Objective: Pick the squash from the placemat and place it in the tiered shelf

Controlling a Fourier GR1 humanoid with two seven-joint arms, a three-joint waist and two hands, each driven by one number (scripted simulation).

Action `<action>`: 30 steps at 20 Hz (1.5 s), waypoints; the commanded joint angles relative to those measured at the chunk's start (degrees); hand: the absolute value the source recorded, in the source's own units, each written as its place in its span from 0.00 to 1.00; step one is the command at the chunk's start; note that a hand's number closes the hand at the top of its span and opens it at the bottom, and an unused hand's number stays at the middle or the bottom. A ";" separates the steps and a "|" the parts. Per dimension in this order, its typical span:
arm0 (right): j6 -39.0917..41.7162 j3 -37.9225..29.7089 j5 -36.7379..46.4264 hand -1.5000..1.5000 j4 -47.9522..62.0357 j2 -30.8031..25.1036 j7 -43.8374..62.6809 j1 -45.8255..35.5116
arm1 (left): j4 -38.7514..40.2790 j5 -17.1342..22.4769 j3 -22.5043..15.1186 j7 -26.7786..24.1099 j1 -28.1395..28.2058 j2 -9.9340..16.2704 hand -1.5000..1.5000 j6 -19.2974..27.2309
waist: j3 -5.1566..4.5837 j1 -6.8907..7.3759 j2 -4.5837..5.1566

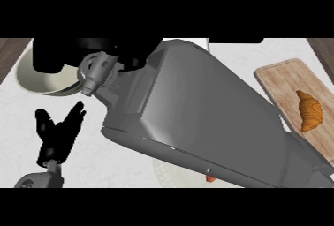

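Mostly the frame is being filled by the right forearm [209, 119], a big grey slab running from the lower right corner up toward the top centre. Its black hand [98, 50] is sitting at the top edge over a pale round bowl [39, 79] or shelf tier at the upper left, hard to tell which. Fingers are hiding in a dark mass there, so whether the right hand is open or gripping anything cannot be told. A grey wrist joint is showing just right of the bowl rim.

Left hand [57, 132] is resting at the lower left over the white counter [117, 163], fingers straight and spread, pointing up, holding nothing. Bare counter is lying around it and toward the bowl.

Squash: possibly the small orange sliver [210, 178] peeking out under the forearm's lower edge, on a pale round mat [173, 174] that is mostly covered. Not certain.

Wooden cutting board [300, 101] is running along the right edge, with a croissant [310, 115] lying on it, apart from the forearm. Dark wood strips are showing at both top corners.
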 commanded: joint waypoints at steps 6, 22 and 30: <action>1.26 -9.72 -0.04 1.00 14.78 -0.71 -2.60 -6.38 | 3.59 1.18 1.69 0.35 -0.60 0.84 0.50 -1.65 | -0.23 -0.29 0.68; -1.01 -15.52 0.39 1.00 35.93 -4.44 -24.23 -6.38 | -1.05 1.25 0.53 2.42 1.32 -0.54 0.50 -2.15 | -0.17 0.30 0.79; -6.61 -18.41 2.45 1.00 46.91 -5.67 -31.21 -11.53 | 2.77 0.91 2.01 1.12 -2.52 0.44 0.50 -2.78 | -0.25 0.92 1.34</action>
